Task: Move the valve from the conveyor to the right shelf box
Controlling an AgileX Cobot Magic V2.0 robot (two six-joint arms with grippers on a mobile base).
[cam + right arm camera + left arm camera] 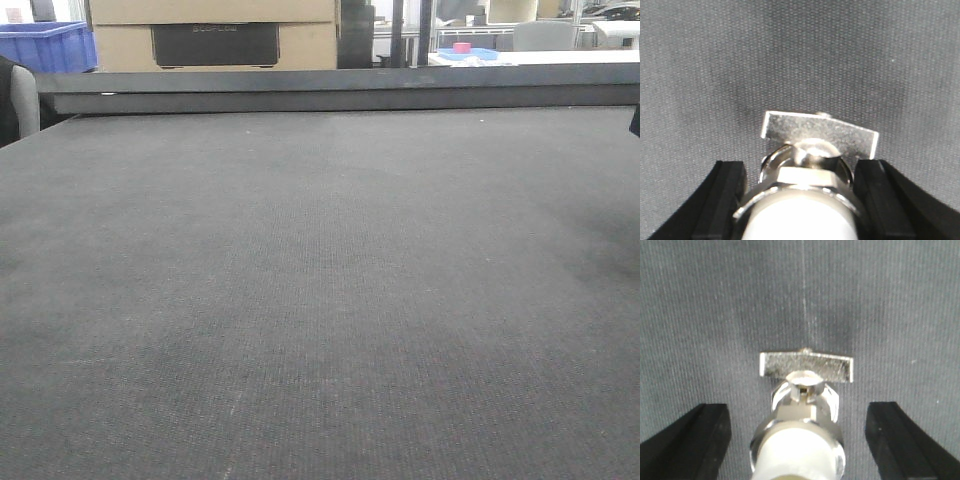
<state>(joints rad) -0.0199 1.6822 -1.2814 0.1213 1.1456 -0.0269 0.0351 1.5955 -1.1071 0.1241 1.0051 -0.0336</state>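
silver valve (810, 150) lower end cut off

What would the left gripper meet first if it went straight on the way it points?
Probably the valve: it lies between the open left gripper's fingers, touching neither. Depth is unclear, so they might reach the conveyor beside it first.

**Clipped valves, unclear contact**

Left wrist view: the valve (805, 402) runs off the bottom edge, its lower body blurred; the left gripper (799, 407) shows only its finger ends. Right wrist view: the valve (810, 172) is blurred and clipped, and whether the right gripper (802, 165) touches it is not clear. Beyond the conveyor (320, 300), a pink object (461, 47) is too small to identify.
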